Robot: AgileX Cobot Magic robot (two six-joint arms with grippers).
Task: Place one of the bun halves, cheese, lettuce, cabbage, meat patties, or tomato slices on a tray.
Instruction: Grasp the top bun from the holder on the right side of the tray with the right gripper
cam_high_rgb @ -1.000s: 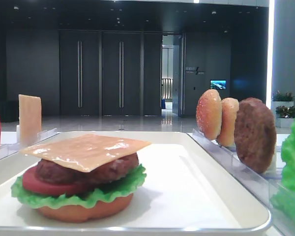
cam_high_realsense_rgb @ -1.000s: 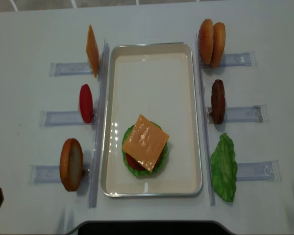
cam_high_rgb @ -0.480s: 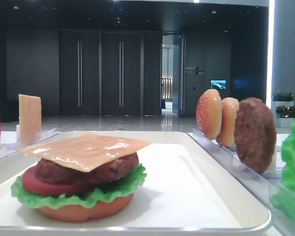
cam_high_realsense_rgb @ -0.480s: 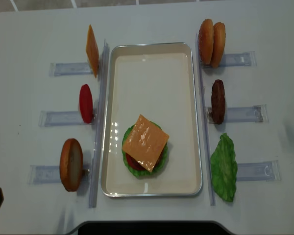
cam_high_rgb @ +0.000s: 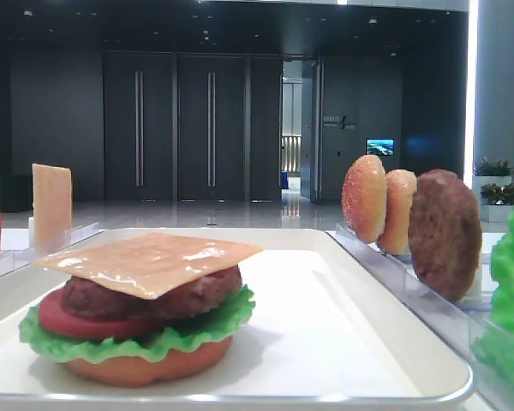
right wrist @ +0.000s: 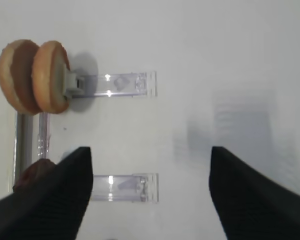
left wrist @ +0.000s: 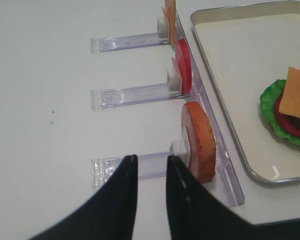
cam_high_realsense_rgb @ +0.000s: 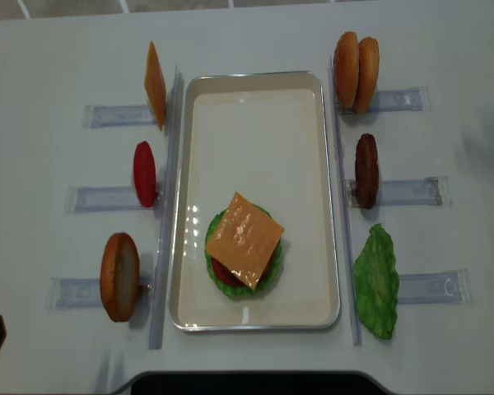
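The white tray [cam_high_realsense_rgb: 255, 76] holds a stack [cam_high_realsense_rgb: 244, 240] of bun bottom, lettuce, tomato and patty, with a cheese slice [cam_high_rgb: 150, 261] on top. To the tray's right, the speckled domed bun half [cam_high_realsense_rgb: 346, 70] stands on edge in a rack. Nearer along that side are a meat patty [cam_high_realsense_rgb: 365, 170] and a lettuce leaf [cam_high_realsense_rgb: 376, 282]. My right gripper [right wrist: 149, 150] hangs wide open and empty over bare table, right of that bun half [right wrist: 15, 75]. My left gripper [left wrist: 151, 158] hovers by the left rack, its jaws a narrow gap apart with nothing between them.
A paler bun half [cam_high_realsense_rgb: 367, 74] leans against the domed one. Left of the tray, clear racks hold a cheese slice [cam_high_realsense_rgb: 155, 85], a tomato slice [cam_high_realsense_rgb: 145, 174] and a flat bun bottom [cam_high_realsense_rgb: 119, 276]. An empty rack end [right wrist: 125, 186] lies below my right gripper.
A faint shadow on the table's right side has drifted toward the far edge. The food and the tray have not moved.
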